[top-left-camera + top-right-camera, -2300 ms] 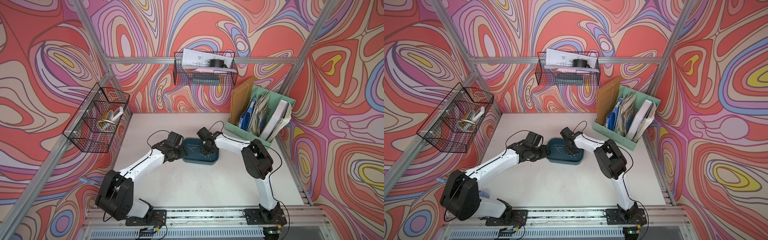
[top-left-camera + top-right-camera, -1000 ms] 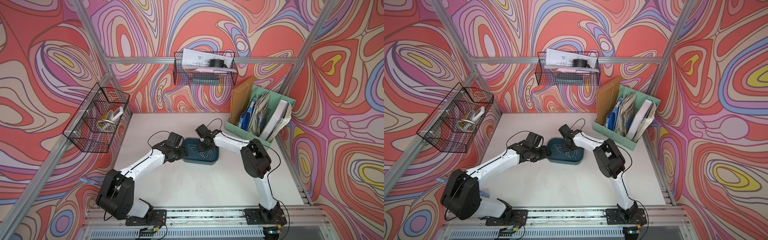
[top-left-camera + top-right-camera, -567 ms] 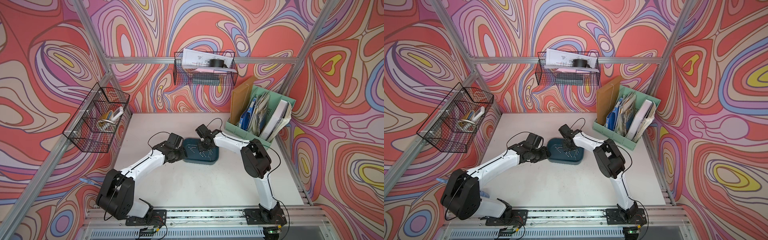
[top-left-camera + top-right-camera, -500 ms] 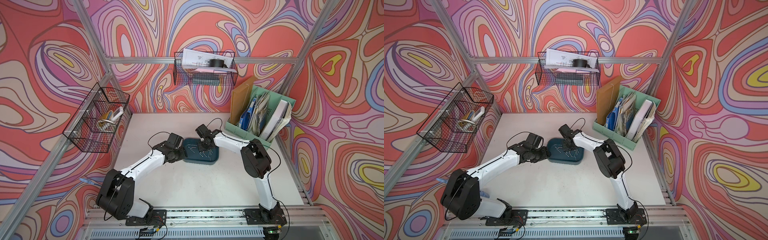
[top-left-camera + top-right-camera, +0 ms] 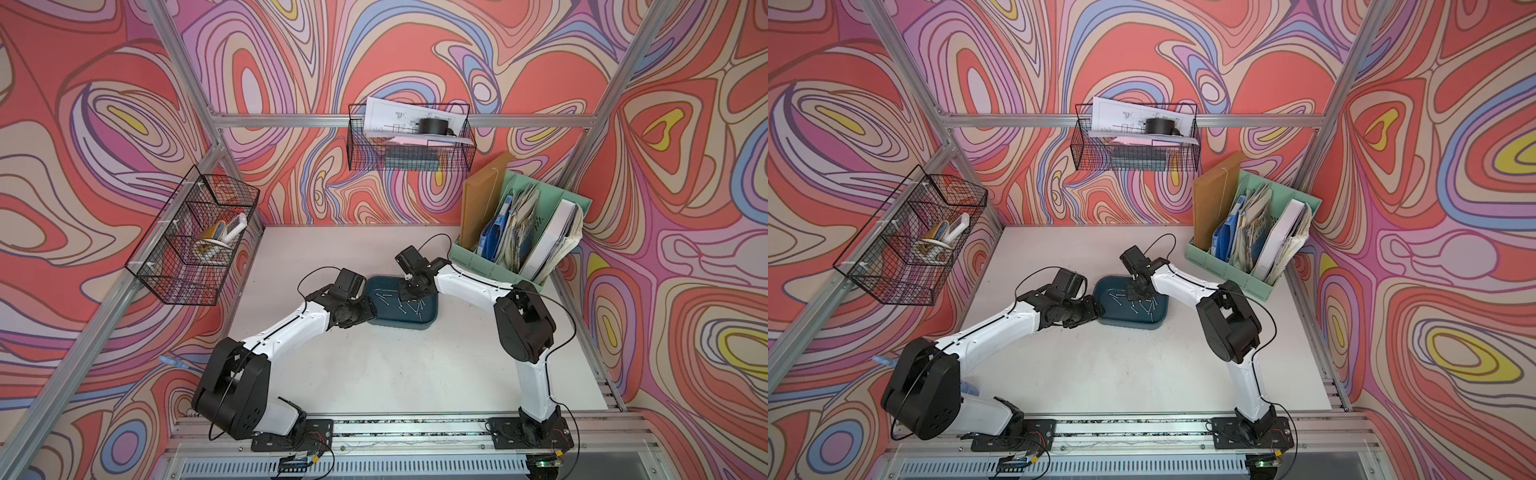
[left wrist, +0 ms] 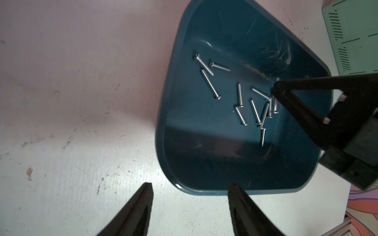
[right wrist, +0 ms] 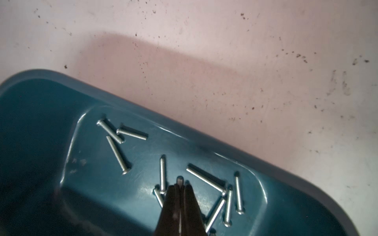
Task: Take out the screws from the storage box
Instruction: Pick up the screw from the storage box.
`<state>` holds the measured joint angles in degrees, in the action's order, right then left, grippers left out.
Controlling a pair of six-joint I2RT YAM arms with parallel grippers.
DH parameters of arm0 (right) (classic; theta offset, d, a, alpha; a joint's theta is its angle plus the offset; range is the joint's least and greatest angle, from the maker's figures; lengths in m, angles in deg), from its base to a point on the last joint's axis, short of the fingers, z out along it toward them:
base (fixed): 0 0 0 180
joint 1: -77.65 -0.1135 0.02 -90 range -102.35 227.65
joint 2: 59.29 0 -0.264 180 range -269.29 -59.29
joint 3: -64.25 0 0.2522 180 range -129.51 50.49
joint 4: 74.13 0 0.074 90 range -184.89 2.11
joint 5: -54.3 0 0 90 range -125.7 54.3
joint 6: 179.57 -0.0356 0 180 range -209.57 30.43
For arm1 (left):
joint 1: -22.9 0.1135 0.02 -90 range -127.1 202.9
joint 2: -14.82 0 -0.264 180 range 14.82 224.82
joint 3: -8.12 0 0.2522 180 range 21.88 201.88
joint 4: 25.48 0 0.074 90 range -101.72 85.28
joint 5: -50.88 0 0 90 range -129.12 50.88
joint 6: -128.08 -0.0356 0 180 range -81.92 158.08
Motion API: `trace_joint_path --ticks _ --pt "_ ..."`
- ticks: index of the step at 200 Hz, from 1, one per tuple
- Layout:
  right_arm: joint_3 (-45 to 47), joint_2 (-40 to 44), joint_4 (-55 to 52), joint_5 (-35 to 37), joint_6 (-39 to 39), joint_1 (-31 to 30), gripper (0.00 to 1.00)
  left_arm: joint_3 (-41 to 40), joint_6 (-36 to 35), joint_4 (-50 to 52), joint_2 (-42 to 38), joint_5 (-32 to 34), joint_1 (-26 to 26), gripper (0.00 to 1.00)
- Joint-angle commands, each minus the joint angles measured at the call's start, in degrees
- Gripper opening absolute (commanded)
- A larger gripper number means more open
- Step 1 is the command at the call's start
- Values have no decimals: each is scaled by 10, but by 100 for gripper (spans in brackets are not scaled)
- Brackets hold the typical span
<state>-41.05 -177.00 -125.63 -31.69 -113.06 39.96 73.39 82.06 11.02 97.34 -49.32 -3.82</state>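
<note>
- In both top views, the storage box (image 5: 415,326) (image 5: 1133,325) is sitting on the white worktop (image 5: 374,374) between the two arms, with the screws (image 5: 399,301) (image 5: 1133,303) lying loose on its floor. The right gripper (image 5: 409,293) (image 5: 1136,293) is reaching down into the box over the screws. The left gripper (image 5: 370,309) (image 5: 1096,311) is waiting at the box's end rim nearest its arm, outside the box.
- In the left wrist view, the left gripper (image 6: 190,196) is standing moderately wide and holding nothing, one finger over bare worktop and one at the box rim (image 6: 158,126). The screws (image 6: 239,95) are lying well ahead of it, pointing every way. The right gripper (image 6: 276,90) is touching down at the far side of the cluster.
- In the right wrist view, the right gripper (image 7: 180,188) is showing its fingers pressed together. A small screw end is peeking out at their tips, but I cannot tell whether it is pinched. The other screws (image 7: 162,173) are lying flat just beside the tips, on both sides, several roughly in line with the fingers. The right arm is clearly the nearer one for the pick.
</note>
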Motion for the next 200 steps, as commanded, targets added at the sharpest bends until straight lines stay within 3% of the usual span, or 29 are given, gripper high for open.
trace_joint_path --ticks 1,114,200 --pt "13 31 2 -4 -13 -4 0 -18 11 -18 -25 -23 -3 65" --pt "46 97 -25 10 -42 -56 0 -95 51 -57 -97 -13 -62 67" --pt "131 152 -8 46 -122 -140 0 -168 77 7 -204 77 -64 70"
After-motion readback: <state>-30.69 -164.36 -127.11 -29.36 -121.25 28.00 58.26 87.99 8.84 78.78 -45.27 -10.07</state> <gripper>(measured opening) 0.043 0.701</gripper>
